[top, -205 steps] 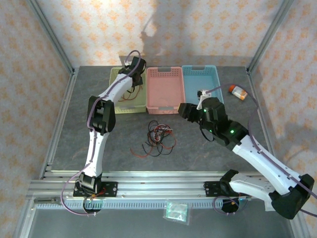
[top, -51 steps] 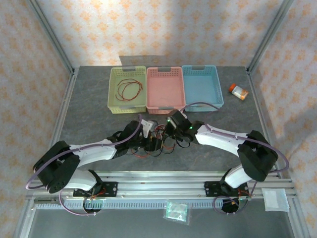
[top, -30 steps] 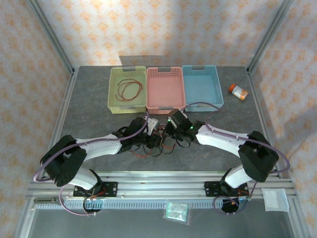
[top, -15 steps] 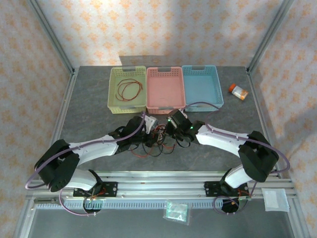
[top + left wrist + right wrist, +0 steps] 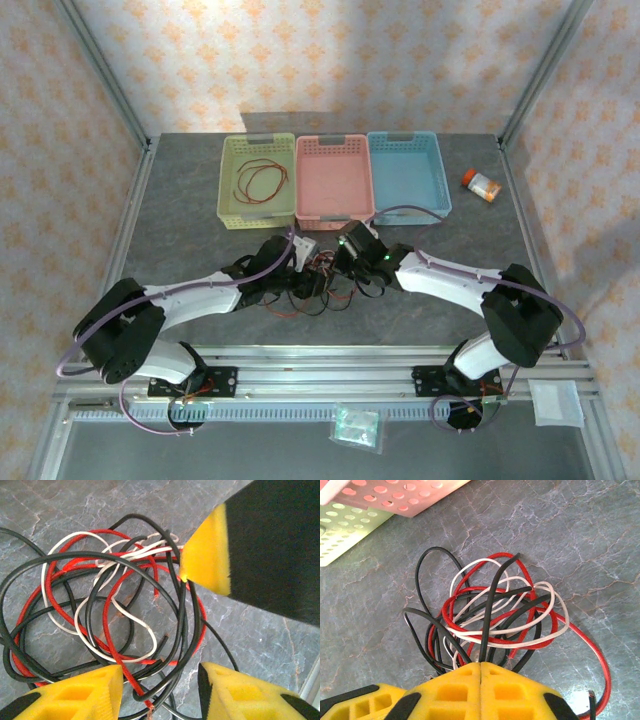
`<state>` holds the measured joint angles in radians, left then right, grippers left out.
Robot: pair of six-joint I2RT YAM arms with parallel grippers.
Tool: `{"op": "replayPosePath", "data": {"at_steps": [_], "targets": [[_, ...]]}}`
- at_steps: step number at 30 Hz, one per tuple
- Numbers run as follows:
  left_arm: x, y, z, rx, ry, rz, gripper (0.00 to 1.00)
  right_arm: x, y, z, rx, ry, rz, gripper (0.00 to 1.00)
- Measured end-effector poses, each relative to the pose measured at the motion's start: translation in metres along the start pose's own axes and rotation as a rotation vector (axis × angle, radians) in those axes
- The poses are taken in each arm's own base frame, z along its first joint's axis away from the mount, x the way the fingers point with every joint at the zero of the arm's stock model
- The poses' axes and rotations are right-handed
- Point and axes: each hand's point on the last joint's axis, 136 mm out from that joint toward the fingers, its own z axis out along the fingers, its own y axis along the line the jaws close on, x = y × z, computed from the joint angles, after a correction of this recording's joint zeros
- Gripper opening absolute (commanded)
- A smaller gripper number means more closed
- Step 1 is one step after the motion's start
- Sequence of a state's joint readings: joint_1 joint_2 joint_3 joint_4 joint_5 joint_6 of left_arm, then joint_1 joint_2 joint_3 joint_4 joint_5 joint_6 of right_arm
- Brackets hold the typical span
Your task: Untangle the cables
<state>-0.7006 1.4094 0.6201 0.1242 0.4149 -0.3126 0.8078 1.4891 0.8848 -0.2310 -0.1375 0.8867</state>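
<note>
The cables (image 5: 322, 287) lie in a tangle of red, black and white strands on the grey table, between the two arms. My left gripper (image 5: 303, 278) is at the tangle's left side. In the left wrist view it (image 5: 160, 690) is open, with black and red strands of the cables (image 5: 115, 605) lying loose in the gap. My right gripper (image 5: 342, 264) is low over the tangle's right side. Its yellow fingers (image 5: 480, 666) are pressed together, shut on a black cable (image 5: 490, 615) that runs straight into the seam. The right gripper's yellow fingertip (image 5: 207, 555) shows in the left wrist view.
Three baskets stand at the back: yellow-green (image 5: 229, 180) holding one red cable loop (image 5: 260, 180), pink (image 5: 334, 214), blue (image 5: 408, 212). An orange bottle (image 5: 482, 184) lies at back right. A small plastic bag (image 5: 356, 427) lies below the front rail.
The left arm has moved from the yellow-green basket to the tangle, and its gripper now stands open over the strands. The right arm has come down to the tangle and shut its gripper.
</note>
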Motion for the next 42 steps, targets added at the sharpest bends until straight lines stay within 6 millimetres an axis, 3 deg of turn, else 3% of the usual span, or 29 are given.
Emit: {"op": "replayPosePath", "data": {"at_steps": [6,13,18,28,35,42], "targets": [[0.010,0.006,0.010,-0.013,0.034,-0.008,0.35,0.000,0.000,0.000,0.000,0.000,0.000,0.06],[0.010,0.006,0.012,-0.009,0.035,-0.008,0.16,0.000,0.000,0.000,0.001,-0.003,0.000,0.06],[0.006,0.005,0.009,-0.008,0.022,-0.006,0.13,-0.001,0.000,0.000,0.002,-0.003,0.000,0.06],[-0.036,-0.023,-0.038,0.056,-0.146,0.003,0.08,-0.001,-0.001,0.000,0.005,-0.009,-0.001,0.06],[-0.055,-0.031,-0.063,0.043,-0.201,0.000,0.03,-0.001,-0.002,0.001,0.009,-0.007,-0.001,0.06],[-0.100,-0.056,-0.100,0.065,-0.299,0.020,0.00,-0.002,0.000,0.003,0.000,-0.011,0.000,0.06]]}}
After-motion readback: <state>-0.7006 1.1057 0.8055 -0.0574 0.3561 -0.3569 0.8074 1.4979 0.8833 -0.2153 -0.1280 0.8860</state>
